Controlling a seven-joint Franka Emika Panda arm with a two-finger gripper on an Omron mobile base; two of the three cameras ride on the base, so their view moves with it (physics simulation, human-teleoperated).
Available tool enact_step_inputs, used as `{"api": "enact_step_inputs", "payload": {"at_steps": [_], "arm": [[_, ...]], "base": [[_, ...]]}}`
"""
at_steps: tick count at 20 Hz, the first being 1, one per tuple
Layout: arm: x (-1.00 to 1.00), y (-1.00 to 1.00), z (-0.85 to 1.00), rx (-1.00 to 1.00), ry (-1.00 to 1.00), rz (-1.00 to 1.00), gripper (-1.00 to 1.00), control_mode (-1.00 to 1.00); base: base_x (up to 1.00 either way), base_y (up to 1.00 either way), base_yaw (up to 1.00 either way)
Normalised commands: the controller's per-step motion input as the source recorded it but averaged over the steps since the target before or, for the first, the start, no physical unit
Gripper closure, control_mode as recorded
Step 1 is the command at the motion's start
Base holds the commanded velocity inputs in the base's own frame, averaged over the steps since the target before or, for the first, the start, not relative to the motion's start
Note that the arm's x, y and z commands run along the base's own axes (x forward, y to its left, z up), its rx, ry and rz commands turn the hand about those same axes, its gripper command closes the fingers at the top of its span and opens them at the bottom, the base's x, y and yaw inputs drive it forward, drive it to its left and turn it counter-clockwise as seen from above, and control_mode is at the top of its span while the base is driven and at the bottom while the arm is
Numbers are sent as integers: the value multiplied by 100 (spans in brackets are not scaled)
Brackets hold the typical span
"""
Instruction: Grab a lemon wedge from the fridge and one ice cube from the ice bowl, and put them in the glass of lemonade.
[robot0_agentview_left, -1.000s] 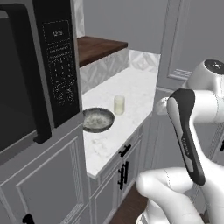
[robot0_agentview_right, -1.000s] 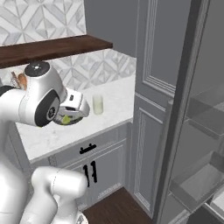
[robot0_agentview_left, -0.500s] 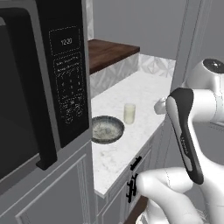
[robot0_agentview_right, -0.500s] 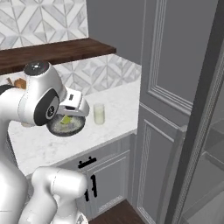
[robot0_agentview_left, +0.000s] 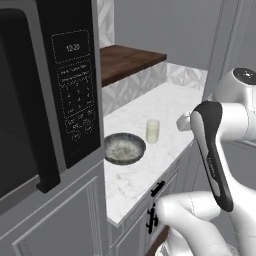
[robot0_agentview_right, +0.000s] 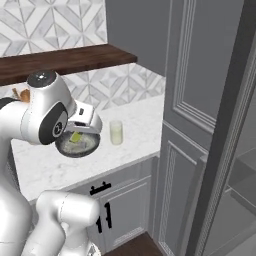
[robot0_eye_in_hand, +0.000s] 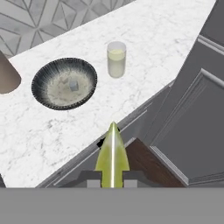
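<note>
Hand view: glossy pointed lemon wedge (robot0_eye_in_hand: 112, 157), speckled round ice bowl (robot0_eye_in_hand: 64, 83).

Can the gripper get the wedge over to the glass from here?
Probably yes: the gripper, shut on the wedge, faces the glass across bare counter; the bowl sits beside it.

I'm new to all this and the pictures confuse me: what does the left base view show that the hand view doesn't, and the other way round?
Left base view alone: a black microwave with its keypad, a dark wooden shelf above the counter, and the robot's white arm.

Hand view alone: the lemon wedge pinched in the gripper, and a small ice cube inside the bowl.

Both: the ice bowl, the glass of lemonade standing beside it, apart from it, and the white marble counter.
</note>
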Motion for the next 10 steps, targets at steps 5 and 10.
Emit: {"api": "enact_step_inputs", "payload": {"at_steps": [5, 10], "arm": [[0, 0, 0, 0, 0, 0, 100, 100], [0, 0, 0, 0, 0, 0, 100, 100]], "base": [[94, -28, 7], [38, -57, 1]]}}
